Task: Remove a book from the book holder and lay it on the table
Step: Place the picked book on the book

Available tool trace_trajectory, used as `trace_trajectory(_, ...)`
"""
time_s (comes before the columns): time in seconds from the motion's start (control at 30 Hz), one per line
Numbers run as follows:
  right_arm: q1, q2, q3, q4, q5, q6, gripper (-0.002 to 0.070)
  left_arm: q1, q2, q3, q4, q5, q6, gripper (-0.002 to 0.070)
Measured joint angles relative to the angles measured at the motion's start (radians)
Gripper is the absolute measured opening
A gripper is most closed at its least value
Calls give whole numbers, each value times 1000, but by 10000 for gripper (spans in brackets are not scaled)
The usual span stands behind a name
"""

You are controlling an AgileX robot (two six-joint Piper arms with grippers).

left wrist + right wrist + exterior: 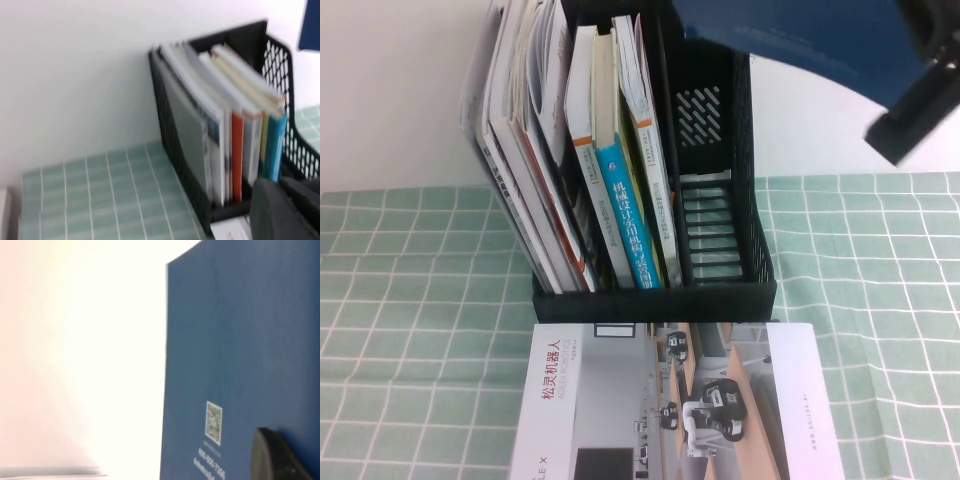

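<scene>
Top right of the high view: right gripper, black, up in the air and clenched on the large thin dark blue book. That book sits clear above the black plastic multi-compartment book holder, not touching it, tilted so its lower edge slopes down toward the right of frame. Right wrist view fills with the blue back cover: a small QR code and white print near the bottom, one black gripper finger pressed against the cover at lower right, white wall on the left half.

Holder stands upright at centre frame on the bench, a pale green cloth with a white grid. Left and middle compartments are packed with upright books and magazines, including a narrow light-blue-spined book with white Chinese lettering. Rightmost compartment holds nothing; slotted vents are visible in its back wall and base.

Just in front of the holder, bottom centre, a white-grey book with robot photos lies flat on the bench, its far edge touching or nearly touching the holder base.

Left gripper: only a dark blurred mass at lower right of the left wrist view, near the holder's front corner; its fingers are shut on nothing. Same view shows the blue book's corner at top right.
</scene>
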Motion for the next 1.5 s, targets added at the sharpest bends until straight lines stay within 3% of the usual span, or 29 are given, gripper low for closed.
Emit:
trace_trajectory(0.2, 87, -92, -18, -444, 217, 319, 22, 0, -220, 284, 4, 2, -113, -1)
trace_trajectory(0.33, 193, -120, -20, -826, 346, 651, 22, 0, -365, 464, 4, -2, -210, -1)
trace_trajectory(0.47, 286, -122, -22, -1223, 329, 1042, 22, 0, -479, 597, 4, -2, -293, -1)
trace_trajectory(0.63, 311, -118, -24, -1346, 253, 1190, 22, 0, -535, 691, 5, -4, -366, -1)
trace_trajectory(0.8, 315, -91, -24, -1359, 333, 1142, 22, 0, -536, 713, 5, -20, -368, -1)
trace_trajectory(0.97, 315, -71, -24, -1359, 580, 944, 22, 0, -536, 713, 5, -59, -373, -1)
trace_trajectory(1.23, 315, -149, -43, -1317, 925, 831, 22, 0, -536, 715, 5, -89, -376, -1)
trace_trajectory(1.33, 315, -189, -43, -1231, 1038, 752, 22, 0, -536, 715, 5, -89, -376, -3)
trace_trajectory(1.5, 315, -223, -45, -918, 1256, 413, 22, 0, -536, 715, 5, -98, -376, -3)
